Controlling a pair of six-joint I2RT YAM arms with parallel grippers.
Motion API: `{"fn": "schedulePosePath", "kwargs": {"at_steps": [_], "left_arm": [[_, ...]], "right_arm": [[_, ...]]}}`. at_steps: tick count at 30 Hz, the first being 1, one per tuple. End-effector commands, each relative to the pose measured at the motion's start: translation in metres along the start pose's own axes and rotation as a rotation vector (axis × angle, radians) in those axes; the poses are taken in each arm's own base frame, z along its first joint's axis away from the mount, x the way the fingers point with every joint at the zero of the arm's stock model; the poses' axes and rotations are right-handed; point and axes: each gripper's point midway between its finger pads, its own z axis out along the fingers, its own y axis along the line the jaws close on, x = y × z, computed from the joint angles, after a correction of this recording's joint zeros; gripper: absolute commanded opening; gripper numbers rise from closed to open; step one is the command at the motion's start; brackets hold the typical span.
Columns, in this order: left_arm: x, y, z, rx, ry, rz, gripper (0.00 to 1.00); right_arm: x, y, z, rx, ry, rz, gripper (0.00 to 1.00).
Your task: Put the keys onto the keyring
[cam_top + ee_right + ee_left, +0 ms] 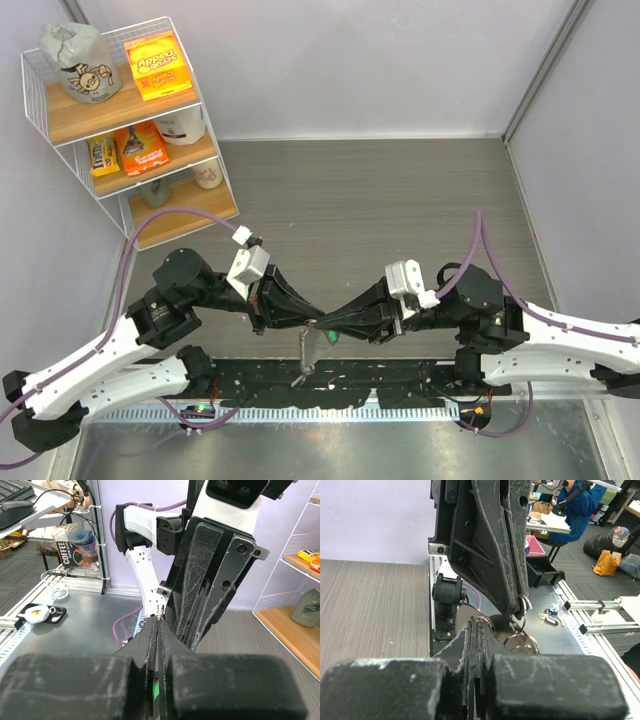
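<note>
Top external: left pincer and right pincer clamped, tips meeting.

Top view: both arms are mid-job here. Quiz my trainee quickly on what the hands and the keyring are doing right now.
1. True or false: the left hand and the right hand are both wide open.
2. What colour is the head of the key hanging below the right hand: A red, B green, C blue?
3. Fill in: the keyring hangs ___ the point where the two hands meet.
Key: 1 false, both are shut; 2 B; 3 below.
</note>
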Motion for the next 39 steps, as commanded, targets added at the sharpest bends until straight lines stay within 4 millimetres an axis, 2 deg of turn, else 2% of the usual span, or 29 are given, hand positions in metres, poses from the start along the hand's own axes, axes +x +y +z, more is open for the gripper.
{"fn": "schedulePosePath", "kwargs": {"at_steps": [1,9,18,23,26,27,31,36,39], "left_arm": [[-0.005,-0.002,-0.004,-0.012,-0.024,0.042,0.00],[-0.009,0.000,-0.008,-0.047,-0.054,0.066,0.00],[-0.004,0.011,-0.008,-0.098,-0.052,0.059,0.00],[-0.004,0.020,-0.009,-0.147,-0.060,0.061,0.00],[0.008,0.030,-0.011,-0.197,-0.025,0.035,0.00],[0.011,0.034,-0.011,-0.216,-0.018,0.028,0.00],[0.030,0.054,-0.016,-0.320,0.036,-0.027,0.00],[0.078,0.090,-0.029,-0.525,0.106,-0.180,0.21],[0.112,0.100,-0.038,-0.603,0.144,-0.281,0.32]], "right_arm": [[-0.025,0.009,-0.007,-0.030,-0.067,-0.001,0.05],[-0.016,0.025,-0.029,-0.076,-0.028,0.035,0.05],[0.006,0.013,-0.048,0.023,0.018,0.047,0.05],[0.008,0.007,-0.053,0.066,0.019,0.048,0.05],[0.008,0.005,-0.057,0.084,0.012,0.051,0.05],[0.019,0.002,-0.059,0.105,0.053,0.061,0.05],[0.034,-0.010,-0.069,0.196,0.110,0.086,0.05],[0.050,-0.034,-0.097,0.387,0.171,0.128,0.05],[0.061,-0.040,-0.117,0.474,0.210,0.172,0.05]]}}
